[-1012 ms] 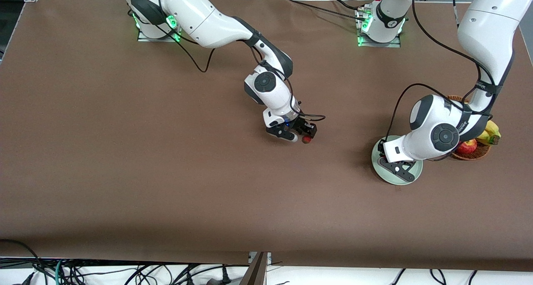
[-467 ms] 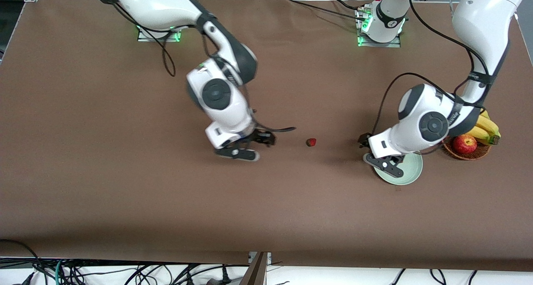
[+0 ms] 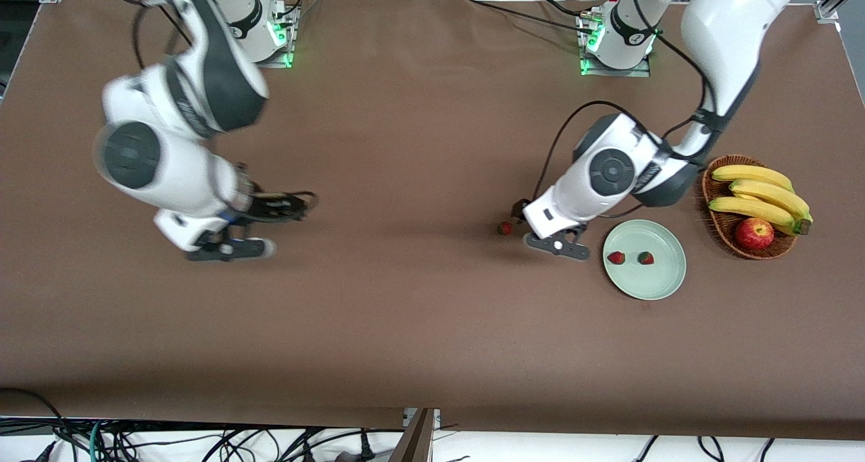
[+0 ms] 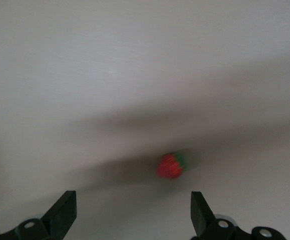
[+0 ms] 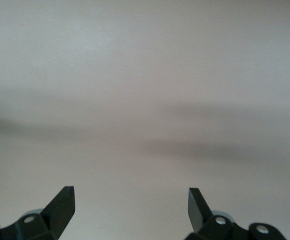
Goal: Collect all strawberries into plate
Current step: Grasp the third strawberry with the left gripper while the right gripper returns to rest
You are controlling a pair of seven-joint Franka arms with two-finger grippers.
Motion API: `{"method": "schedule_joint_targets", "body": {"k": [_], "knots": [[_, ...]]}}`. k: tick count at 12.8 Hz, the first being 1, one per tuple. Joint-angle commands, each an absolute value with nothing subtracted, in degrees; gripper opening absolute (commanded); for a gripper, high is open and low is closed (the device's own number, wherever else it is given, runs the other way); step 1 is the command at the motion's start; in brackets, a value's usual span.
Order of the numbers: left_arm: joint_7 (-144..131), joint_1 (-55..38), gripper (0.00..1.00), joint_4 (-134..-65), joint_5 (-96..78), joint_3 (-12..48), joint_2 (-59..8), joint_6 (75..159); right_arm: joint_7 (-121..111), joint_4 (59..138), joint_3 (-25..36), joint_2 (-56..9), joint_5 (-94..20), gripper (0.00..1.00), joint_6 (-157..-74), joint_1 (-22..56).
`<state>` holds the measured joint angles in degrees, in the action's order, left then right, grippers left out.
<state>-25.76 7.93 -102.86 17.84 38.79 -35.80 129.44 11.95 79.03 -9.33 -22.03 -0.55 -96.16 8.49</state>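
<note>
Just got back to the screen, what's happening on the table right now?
Two strawberries lie in the plate. The third strawberry sits on the table beside it. The left gripper hangs just over that berry, fingers open, holding nothing. The right gripper is open and empty over bare table toward its own end.

The left pincer (image 4: 133, 210) stands spread wide over 1 strawberry (image 4: 171, 166) on the table (image 4: 134, 60).
</note>
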Motion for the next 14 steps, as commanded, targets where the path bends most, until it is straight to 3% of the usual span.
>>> {"method": "schedule_joint_targets", "body": {"k": [1, 4, 5, 6, 9, 11, 14], "knots": [[-32.58, 1.96, 1.00, -102.31, 25.79, 35.00, -40.51, 133.32, 8.26, 89.71, -8.97, -9.70, 0.09, 1.00, -94.84, 4.49], [-37.00, -0.70, 1.00, -102.30, 29.62, 32.96, -42.80, 136.05, 8.35, 90.09, -5.55, -4.15, -0.35, 1.00, -87.13, 3.52], [-36.65, -0.70, 0.83, -102.30, 29.62, 32.96, -43.15, 136.14, 8.26, 89.91, -2.49, -2.39, -0.79, 1.00, -85.01, 3.52], [-36.30, -0.62, 0.55, -102.22, 29.62, 32.96, -43.42, 136.23, 8.17, 89.74, 0.50, -1.50, -1.14, 1.00, -84.64, 3.52], [-36.21, 0.44, 0.00, -102.13, 29.62, 33.05, -43.07, 136.23, 7.47, 87.63, 1.76, -0.97, -0.44, 1.00, -84.47, 3.52], [-35.51, 1.66, 0.00, -102.22, 29.62, 33.05, -41.50, 135.36, 7.29, 87.54, 1.67, -0.18, 0.00, 1.00, -82.55, 3.52], [-29.91, 6.05, 0.00, -101.78, 28.57, 34.80, -35.79, 125.54, 7.30, 86.05, 1.67, -0.35, 0.09, 1.00, -78.49, 3.43]]}}
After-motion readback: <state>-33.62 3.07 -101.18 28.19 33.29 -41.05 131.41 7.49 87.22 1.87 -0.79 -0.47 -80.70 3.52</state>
